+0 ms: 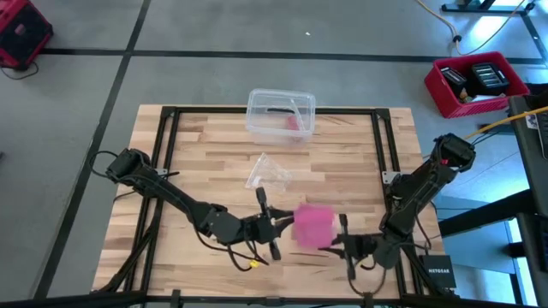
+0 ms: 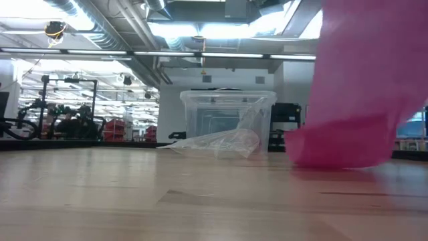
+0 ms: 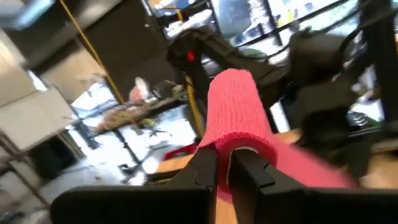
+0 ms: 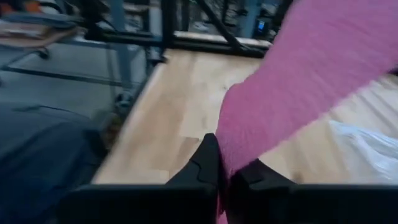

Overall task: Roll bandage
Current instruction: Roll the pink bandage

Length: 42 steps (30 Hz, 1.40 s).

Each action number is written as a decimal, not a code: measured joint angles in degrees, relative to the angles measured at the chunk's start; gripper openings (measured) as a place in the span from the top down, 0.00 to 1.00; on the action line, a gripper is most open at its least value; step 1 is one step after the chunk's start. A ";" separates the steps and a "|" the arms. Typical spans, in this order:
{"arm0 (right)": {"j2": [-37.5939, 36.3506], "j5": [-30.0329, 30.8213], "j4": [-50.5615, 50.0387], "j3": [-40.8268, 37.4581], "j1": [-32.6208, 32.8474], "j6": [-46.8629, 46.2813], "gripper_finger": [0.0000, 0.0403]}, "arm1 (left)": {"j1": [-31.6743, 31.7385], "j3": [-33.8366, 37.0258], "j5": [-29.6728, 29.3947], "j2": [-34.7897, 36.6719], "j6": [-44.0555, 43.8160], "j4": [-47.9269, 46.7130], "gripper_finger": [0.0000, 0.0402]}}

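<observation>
The pink bandage (image 1: 312, 224) is held up as a wide band near the table's front edge, between both grippers. My left gripper (image 1: 276, 227) reaches it from the left and is shut on it. My right gripper (image 1: 336, 242) comes from the right and is shut on it too. In the low view the bandage (image 2: 354, 100) fills the right side. Its lower fold (image 2: 338, 150) hangs just above the wood; whether it touches I cannot tell. My left gripper pinches the bandage between its two fingers at a folded end (image 3: 235, 146). The fingers lie about level and come from the table's left. The fabric arches up over the fingertips (image 3: 239, 99) and runs on toward the other arm. My right gripper pinches the bandage's edge (image 4: 227, 163) between its two fingers, coming from the table's right and slanting slightly down. From the fingers the band rises away, broad and flat (image 4: 323, 68).
A clear plastic box (image 1: 281, 114) stands at the far edge, also seen in the low view (image 2: 227, 114). A crumpled clear wrapper (image 1: 267, 171) lies mid-table. Black frame rails (image 1: 163, 145) run along both sides. A red crate (image 1: 476, 81) sits off the table at the right.
</observation>
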<state>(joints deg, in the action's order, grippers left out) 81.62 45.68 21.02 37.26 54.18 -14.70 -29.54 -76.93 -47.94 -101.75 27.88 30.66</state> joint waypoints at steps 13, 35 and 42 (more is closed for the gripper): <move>0.00 -4.62 -2.32 11.25 5.86 6.19 0.99 | 1.30 0.00 -3.82 0.00 7.04 -1.71 0.97; 4.87 -6.80 -8.99 34.39 6.15 27.09 0.99 | 1.69 1.46 -3.49 -5.22 2.11 -7.43 0.97; 4.90 -3.82 -18.18 42.57 5.79 30.30 0.99 | 0.72 1.44 5.02 -7.24 1.47 -7.44 0.97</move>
<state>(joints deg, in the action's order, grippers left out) 86.52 41.86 2.84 79.83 59.96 15.60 -28.82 -75.48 -42.92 -109.00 29.35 23.22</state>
